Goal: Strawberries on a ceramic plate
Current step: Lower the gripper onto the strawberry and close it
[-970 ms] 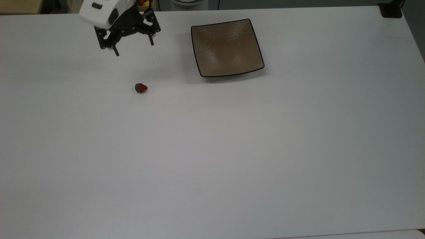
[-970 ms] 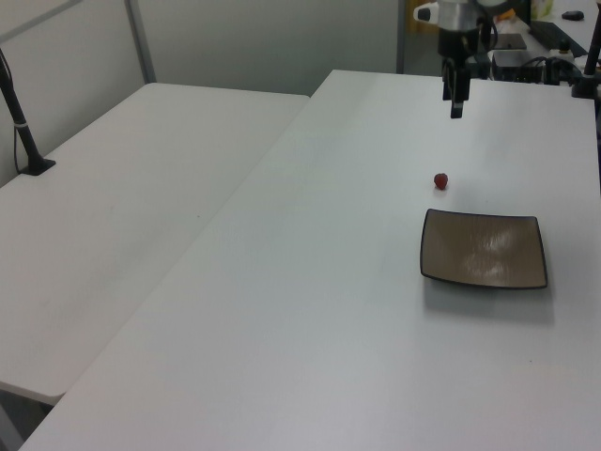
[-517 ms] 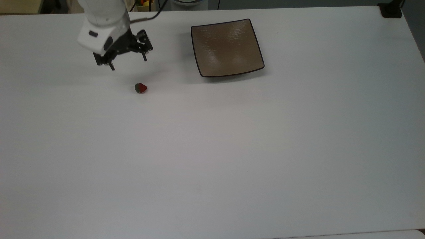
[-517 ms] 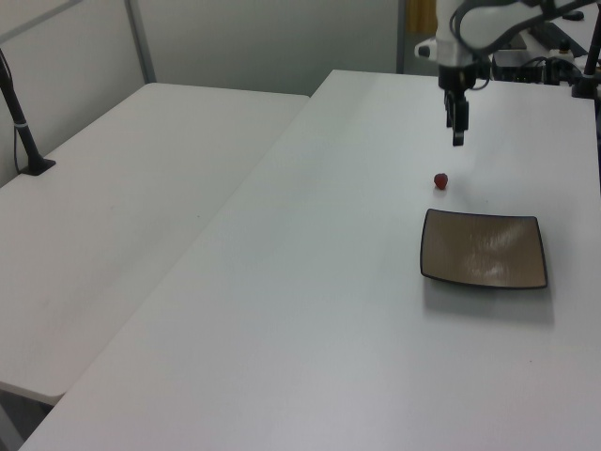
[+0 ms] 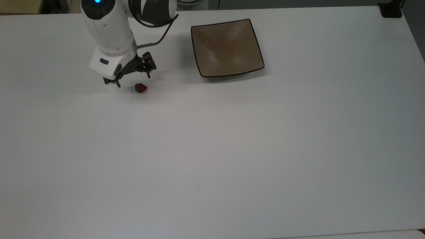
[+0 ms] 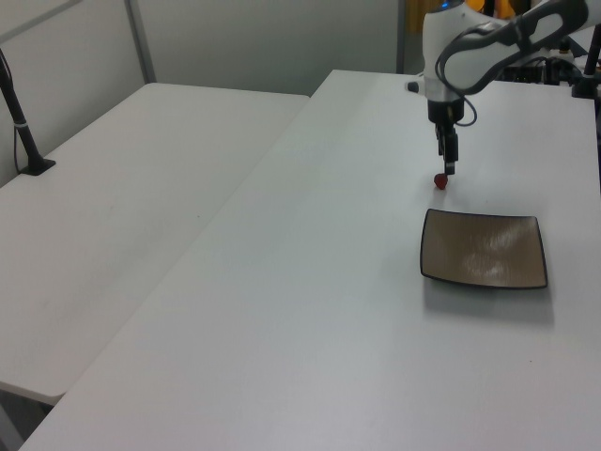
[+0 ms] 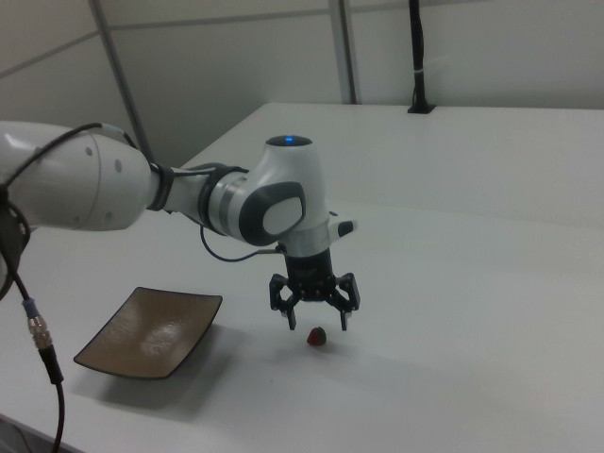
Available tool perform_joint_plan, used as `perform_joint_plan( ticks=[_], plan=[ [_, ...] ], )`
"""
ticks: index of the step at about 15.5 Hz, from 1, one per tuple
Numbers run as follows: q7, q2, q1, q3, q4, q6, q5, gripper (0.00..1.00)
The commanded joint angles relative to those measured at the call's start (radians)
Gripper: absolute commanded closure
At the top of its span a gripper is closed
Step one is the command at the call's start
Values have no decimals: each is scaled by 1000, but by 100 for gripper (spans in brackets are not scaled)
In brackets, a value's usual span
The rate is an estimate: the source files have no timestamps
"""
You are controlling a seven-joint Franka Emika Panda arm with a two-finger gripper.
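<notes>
One strawberry [image 5: 140, 88] lies on the white counter [image 5: 212, 149]; the end effector [image 5: 132, 80] hangs just above it, fingers spread wide, holding nothing; the ceramic plate [image 5: 227, 47] sits apart on the top view's right.

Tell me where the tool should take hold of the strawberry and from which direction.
Grip the strawberry across its red body, coming straight down from above. It lies on its side on the table, green cap toward the top view's left, tip toward the right, so its flanks look like the easiest hold. The open tool hangs just above it.
</notes>
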Motion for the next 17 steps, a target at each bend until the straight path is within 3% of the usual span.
perform_joint_plan(
  ticks=[1,6,7,8,9,11,15,17],
  plan=[
    [-12,43,13,-3,-10,64,-8,0],
    [-16,69,13,0,-10,91,-7,4],
    [-16,69,13,2,-9,86,-5,11],
    [-16,68,13,2,-9,82,-5,23],
    [-16,66,13,2,-9,79,-5,41],
    [-14,63,15,3,-9,77,-2,61],
    [-14,51,13,3,1,27,5,84],
    [-14,17,15,6,2,-16,7,87]
  ],
)
